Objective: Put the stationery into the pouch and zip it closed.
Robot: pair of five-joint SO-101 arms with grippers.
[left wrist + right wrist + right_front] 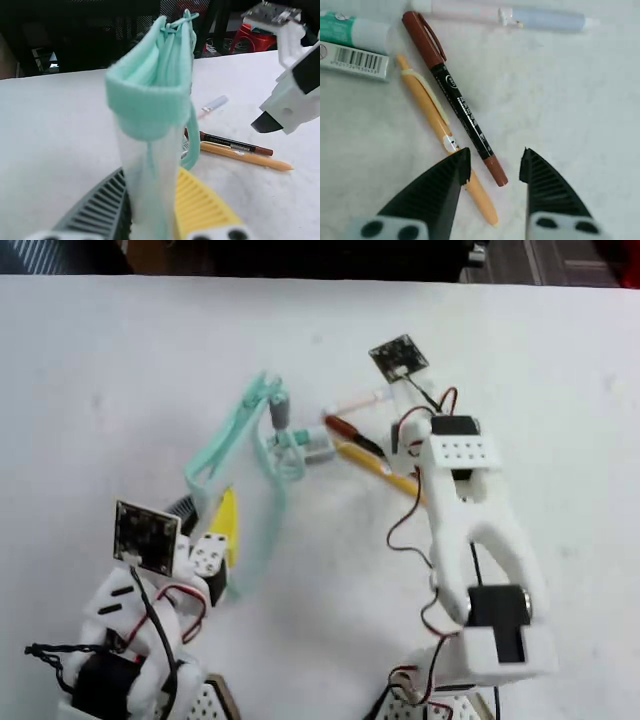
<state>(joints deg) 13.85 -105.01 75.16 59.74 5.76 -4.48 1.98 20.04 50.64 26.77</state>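
Observation:
My left gripper (207,515) is shut on the clear pouch (235,440) with mint trim, its grey and yellow fingers (200,210) pinching the pouch (150,100) so it stands on edge. Beside the pouch lie a brown pen (455,105), an orange pen (440,130) and a pale pink-and-blue pen (520,17). My right gripper (495,162) hovers open just over the brown pen's tip, with the orange pen under one black finger. In the high view this gripper (400,445) sits over the pens (352,435).
A white and green tube, a small white box with a barcode (355,50) and a grey-capped stick (279,412) lie against the pouch's edge. The white table (120,360) is bare to the left and far side. The right arm's body (290,95) stands close to the pouch.

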